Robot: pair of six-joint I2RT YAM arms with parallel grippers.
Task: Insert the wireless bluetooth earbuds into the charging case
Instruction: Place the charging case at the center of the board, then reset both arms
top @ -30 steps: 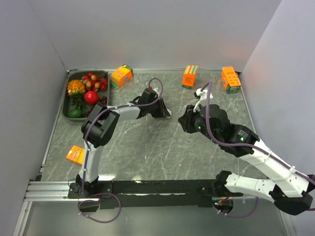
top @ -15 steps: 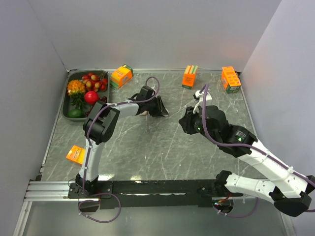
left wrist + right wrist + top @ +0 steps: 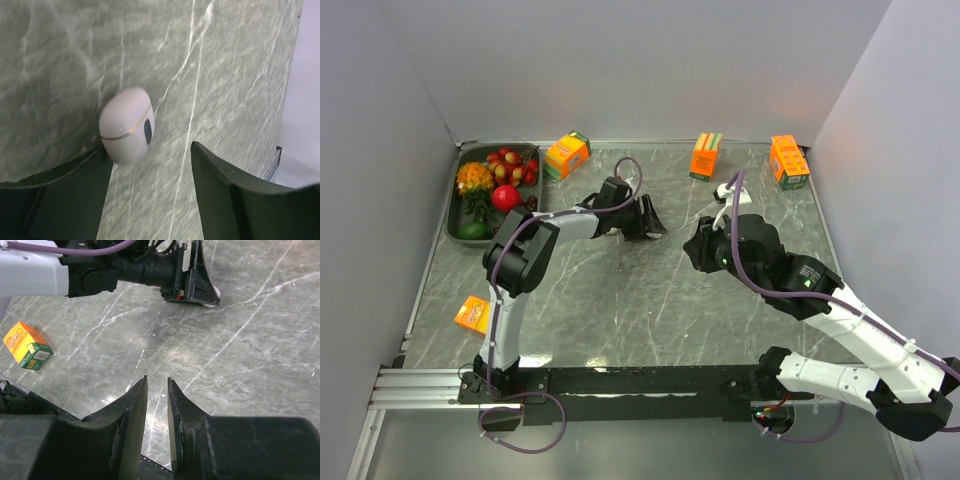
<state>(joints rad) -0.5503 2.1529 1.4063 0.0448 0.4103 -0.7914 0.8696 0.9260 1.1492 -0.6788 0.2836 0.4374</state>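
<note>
**Top external view.** The left gripper (image 3: 645, 220) is extended to mid-table, low over the surface. This posture fits the release of a small object just set down. The right gripper (image 3: 694, 250) is just beside it at 3 o'clock and holds nothing, so it is judged to be waiting. The charging case is hidden under the left arm's fingers here. No wireless bluetooth earbuds can be made out in any view.

The table (image 3: 620, 300) is grey-green marble-patterned, enclosed by plain pale walls. A fruit tray (image 3: 453, 205) sits at 10 o'clock. Orange cartons sit at 11 o'clock (image 3: 567, 154), 12 o'clock (image 3: 706, 155), 1 o'clock (image 3: 788, 161) and 8 o'clock (image 3: 472, 313).

**Left wrist view.** The left gripper (image 3: 150, 152) is spread wide. The charging case (image 3: 127, 125) is pale and rounded, with a gold seam and a dark spot, and its lid is closed. It lies on the table touching the inner face of the finger (image 3: 75, 190) at 8 o'clock, well apart from the other finger. It is bracketed but not clamped. Closing again from this offset would likely push the case sideways before the grip seats.

**Right wrist view.** The right gripper (image 3: 156, 381) is nearly closed to a narrow slit, with only table visible through it. The left gripper (image 3: 197, 280) shows at 1 o'clock and a carton (image 3: 27, 347) at 9 o'clock.
</note>
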